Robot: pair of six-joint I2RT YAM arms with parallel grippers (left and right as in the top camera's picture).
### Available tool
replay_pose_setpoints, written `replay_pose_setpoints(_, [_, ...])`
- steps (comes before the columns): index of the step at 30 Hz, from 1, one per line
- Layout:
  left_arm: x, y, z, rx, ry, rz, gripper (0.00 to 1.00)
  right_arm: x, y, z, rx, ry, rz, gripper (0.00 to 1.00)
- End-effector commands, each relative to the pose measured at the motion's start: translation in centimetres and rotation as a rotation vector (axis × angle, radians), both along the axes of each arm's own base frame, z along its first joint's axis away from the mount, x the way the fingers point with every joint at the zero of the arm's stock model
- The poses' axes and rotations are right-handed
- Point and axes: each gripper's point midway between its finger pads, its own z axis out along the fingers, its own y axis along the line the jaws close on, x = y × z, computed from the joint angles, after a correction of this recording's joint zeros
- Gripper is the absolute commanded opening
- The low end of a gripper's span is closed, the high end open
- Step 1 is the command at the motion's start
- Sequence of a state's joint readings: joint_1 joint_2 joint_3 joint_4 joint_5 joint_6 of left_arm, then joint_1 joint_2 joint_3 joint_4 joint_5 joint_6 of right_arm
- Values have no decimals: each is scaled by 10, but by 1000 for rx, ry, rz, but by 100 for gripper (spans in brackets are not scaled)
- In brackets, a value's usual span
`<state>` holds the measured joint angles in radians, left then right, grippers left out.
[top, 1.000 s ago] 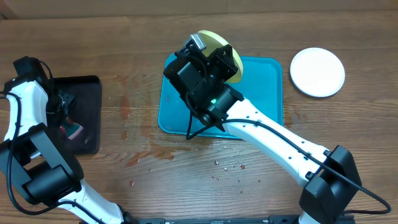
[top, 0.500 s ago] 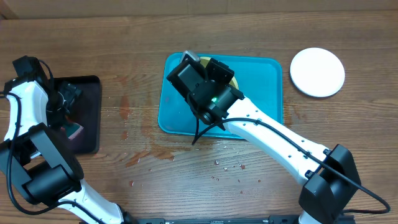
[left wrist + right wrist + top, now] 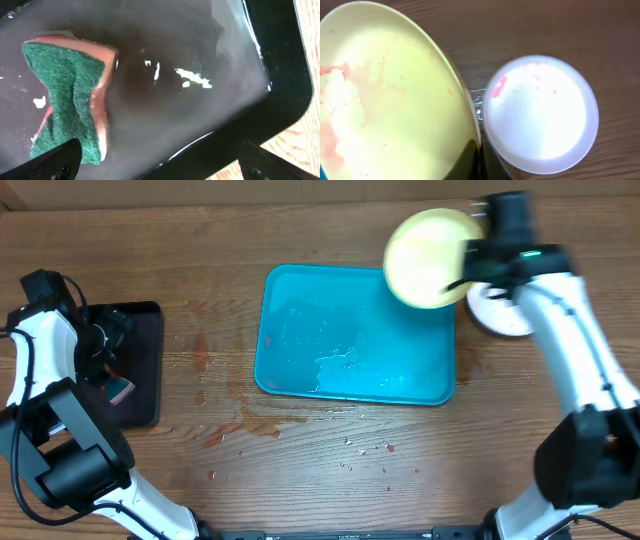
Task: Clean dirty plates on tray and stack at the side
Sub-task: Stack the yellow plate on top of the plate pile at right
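While the right fingers point(image 3: 495, 167) are clamped on the rim of the yellow-green plate point(image 3: 430, 258), this plate is in the air, tilted, above the far right corner of the tray point(image 3: 300, 370). In the right wrist view its inner face shows pale red smears, mostly on the left side. The white plate point(image 3: 512, 318) lies flat on the worktop point(image 3: 300, 470), just beside the right edge of the tray, and the arm covers a part of it from above. In the right wrist view it has a small red smear near its upper left rim, and some water shines on the wood between the two plates.

The tray lies in the middle of the worktop and its bottom is wet.

On the left side, the left fingers point(image 3: 60, 162) are wide apart and hold nothing. They hang over the black tray point(image 3: 150, 315), which has a film of water inside. A sponge point(image 3: 70, 100) with a green scouring face and a pink body lies in this water, near one finger; I cannot tell if it touches it.
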<state>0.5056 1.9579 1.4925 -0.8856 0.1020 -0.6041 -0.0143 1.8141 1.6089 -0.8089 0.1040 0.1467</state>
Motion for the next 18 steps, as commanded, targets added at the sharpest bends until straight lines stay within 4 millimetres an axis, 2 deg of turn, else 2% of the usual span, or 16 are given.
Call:
replay_pose_setpoints(1, [1,-5,-1,-25,-9,3,100,-6,-31,-31,318,53,-91,4])
replay_pose_setpoints(3, [1,-5,-1,-25,-9,3,100,-17,-68,-55,330,93,-181,4])
replay_pose_setpoints(4, [1,-5,-1,-25,-9,2,100,-25,-89,-74,340,119,-234,4])
replay_pose_setpoints(8, [1,-5,-1,-25,-8,3,100,-40,-124,-105,356,146,-322,4])
replay_pose_setpoints(9, [1,-5,-1,-25,-8,3,100,-41,-128,-109,358,146,-331,6])
replay_pose_setpoints(10, [1,-5,-1,-24,-8,3,100,-43,-133,-111,358,144,-341,14])
replay_pose_setpoints(12, [1,-5,-1,-23,-7,3,100,-43,-137,-111,357,134,-349,8])
replay_pose_setpoints(14, [1,-5,-1,-23,-7,3,100,-41,-139,-109,355,126,-349,8])
replay_pose_setpoints(17, [1,-5,-1,-23,-7,3,100,-41,-138,-101,355,113,-345,32])
replay_pose_setpoints(18, [1,-5,-1,-23,-7,3,100,-41,-137,-96,358,105,-341,37])
